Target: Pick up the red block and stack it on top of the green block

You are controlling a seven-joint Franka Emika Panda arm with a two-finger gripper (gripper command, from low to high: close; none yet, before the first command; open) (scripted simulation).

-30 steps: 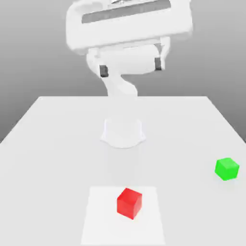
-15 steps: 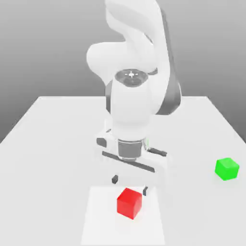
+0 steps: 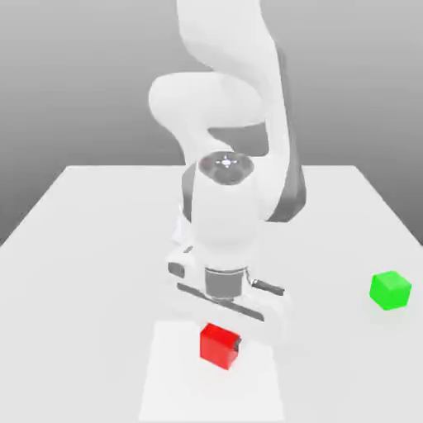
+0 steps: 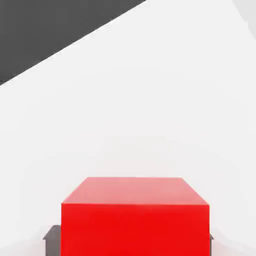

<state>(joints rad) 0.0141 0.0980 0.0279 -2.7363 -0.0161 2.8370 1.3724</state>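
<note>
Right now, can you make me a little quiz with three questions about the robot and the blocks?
1. True or false: the end effector is closed on the green block.
2. Pick one. In the exterior view, on which side of the red block is the green block? a) the view's left b) the view's right
3. Fill in the gap: to finish the job, the red block must go on top of the ____ block.

Key: 1. False, it is closed on the red block. 2. b. 3. green.
</note>
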